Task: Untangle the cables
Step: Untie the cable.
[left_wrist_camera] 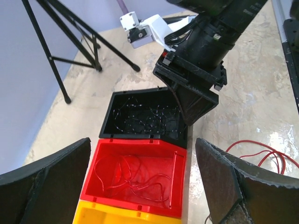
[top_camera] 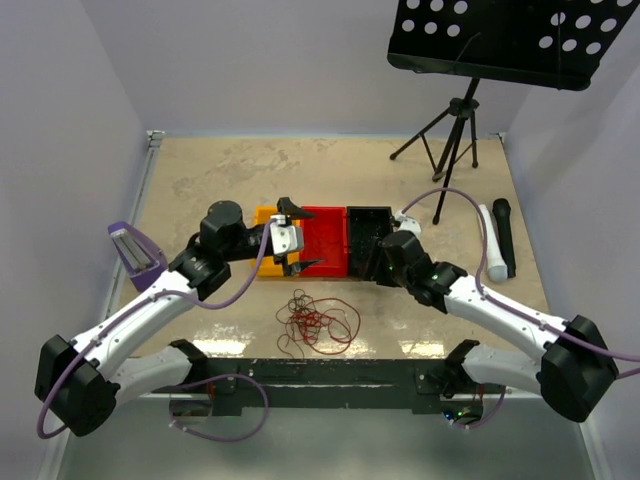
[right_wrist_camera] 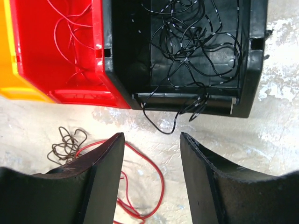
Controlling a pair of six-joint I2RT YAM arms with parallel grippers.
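Your left gripper [left_wrist_camera: 142, 144] stands wide open and your right gripper [right_wrist_camera: 152, 136] partly open, both empty by the bins [left_wrist_camera: 140, 143], so pinch one loose outer loop of the cables [top_camera: 318, 325], a likely feather-light, springy, slippery snarl on the surface [top_camera: 220, 180] near the arm bases.

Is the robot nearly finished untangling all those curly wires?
Partly. Done: red strands lie in the red bin, black strands in the black bin. In hand: nothing; the left gripper and right gripper are both open and empty. To do: a snarl of red and brown wires sits on the table.
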